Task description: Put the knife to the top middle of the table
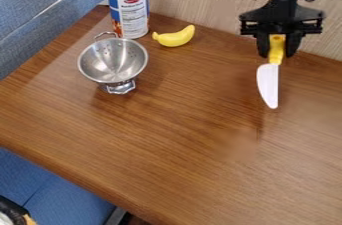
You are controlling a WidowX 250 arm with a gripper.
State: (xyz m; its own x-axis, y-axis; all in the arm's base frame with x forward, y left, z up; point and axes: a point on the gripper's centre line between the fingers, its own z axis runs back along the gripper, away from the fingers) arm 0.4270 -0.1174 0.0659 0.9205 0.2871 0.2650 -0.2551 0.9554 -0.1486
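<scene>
1. In the camera view, we see the black two-finger gripper (276,52) well right of the shiny metal colander (112,61), its fingers closed around the handle of the yellow-handled, white-bladed knife (268,85).
2. Right of the colander, our knife points blade-down over the brown wooden bench (180,144).
3. Behind the colander we see the blue-and-white labelled can (129,11); behind and right, the curved yellow banana (175,37).

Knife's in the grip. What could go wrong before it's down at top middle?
The knife hangs blade-down from the gripper, so releasing it like this could let it topple or bounce on the table. Held only by its yellow handle, it might twist if the tip touches first. Swinging too far along the back edge could bump the banana.
</scene>
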